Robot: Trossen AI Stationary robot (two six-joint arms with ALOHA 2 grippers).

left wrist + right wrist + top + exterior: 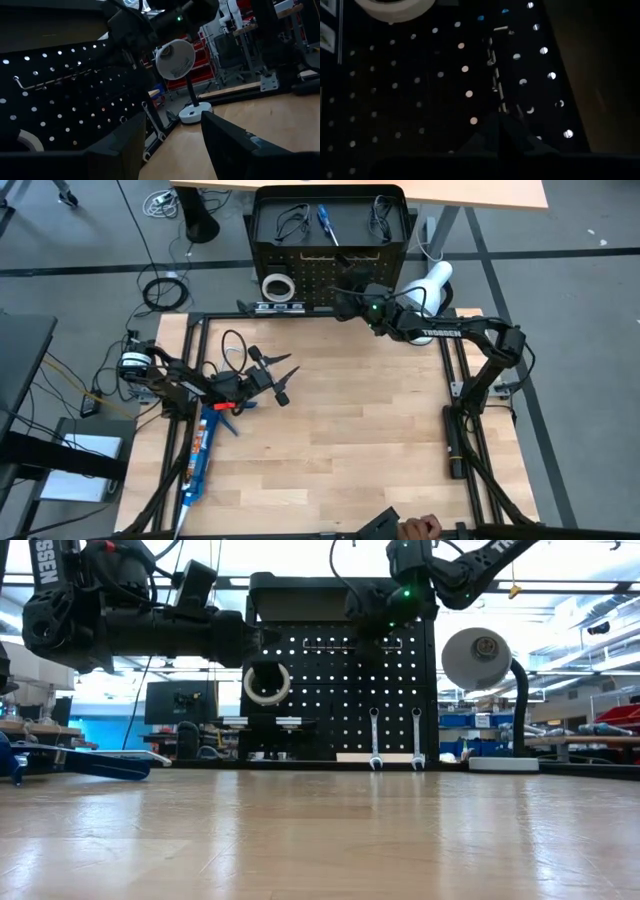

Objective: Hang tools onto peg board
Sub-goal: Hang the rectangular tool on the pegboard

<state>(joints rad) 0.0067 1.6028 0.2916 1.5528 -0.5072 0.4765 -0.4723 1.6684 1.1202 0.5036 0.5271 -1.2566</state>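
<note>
The peg board (pixel 330 280) stands upright at the table's far edge. On it hang a white tape ring (pixel 266 683) and two silver wrenches (pixel 374 745) (pixel 417 745). The tray on top of it holds black wire loops (pixel 290 222) and a blue-handled screwdriver (pixel 327 225). My right gripper (pixel 500 122) is at the board's upper right, shut at a thin metal rod fixed to the board. My left gripper (pixel 283 380) stands open over the table's left part, with nothing between its fingers. Another black wire loop (pixel 235 345) is the left arm's own cable, raised above the table. My right gripper is at the middle of the rod with its two fingertips shut. The fingers come level from the table's near side, pointing at the board. The rod (pixel 335 643) runs from the fingertips toward the left and right, level and close along the board's face, above and right of the tape ring.
A white desk lamp (pixel 480 660) stands right of the peg board, close by my right arm. A long blue tool (pixel 200 445) lies on the table's near left. Bare wood fills the table's middle and right. A person's hand (pixel 425 527) shows at the near edge.
</note>
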